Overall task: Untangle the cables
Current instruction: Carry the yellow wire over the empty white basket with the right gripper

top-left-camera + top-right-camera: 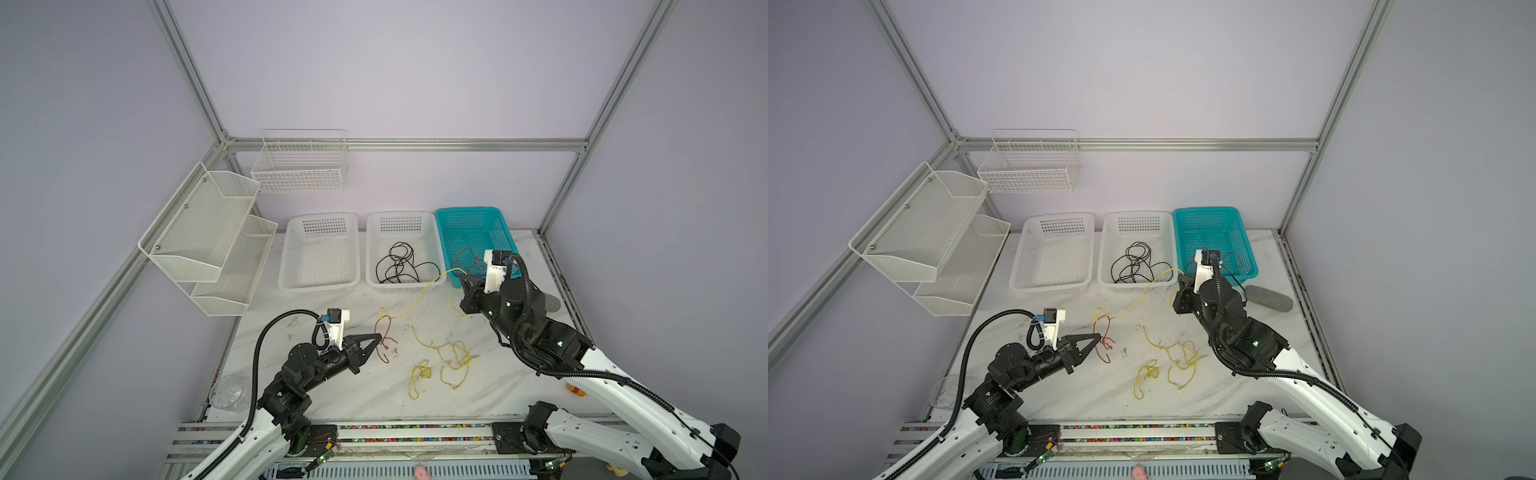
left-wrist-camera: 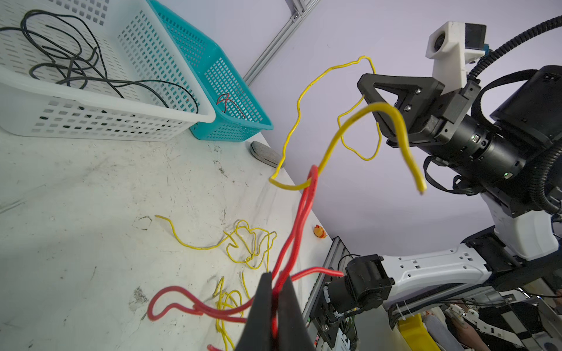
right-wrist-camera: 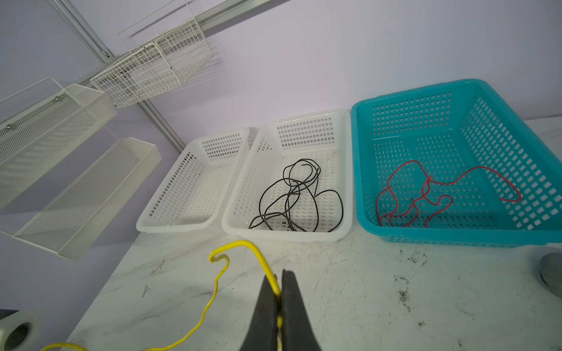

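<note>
My left gripper (image 1: 379, 335) (image 2: 275, 276) is shut on a red cable (image 1: 384, 343) (image 2: 304, 212), which it holds well above the marble table. My right gripper (image 1: 461, 277) (image 3: 278, 275) is shut on a yellow cable (image 1: 424, 293) (image 3: 219, 279), raised in front of the baskets. That yellow cable slopes down to the left and hooks through the red cable's loop (image 2: 310, 182). More yellow cables (image 1: 453, 355) (image 1: 1179, 353) lie tangled on the table between the arms. A black cable (image 1: 399, 266) is coiled in the middle white basket (image 1: 440, 249). Another red cable (image 3: 425, 194) lies in the teal basket (image 3: 395, 91).
An empty white basket (image 1: 320, 253) stands left of the other two along the back wall. White wire racks (image 1: 208, 237) (image 1: 299, 166) hang on the walls at left. A grey oval object (image 1: 1268, 297) lies by the table's right edge, and a clear cup (image 1: 228, 390) sits off its front left corner.
</note>
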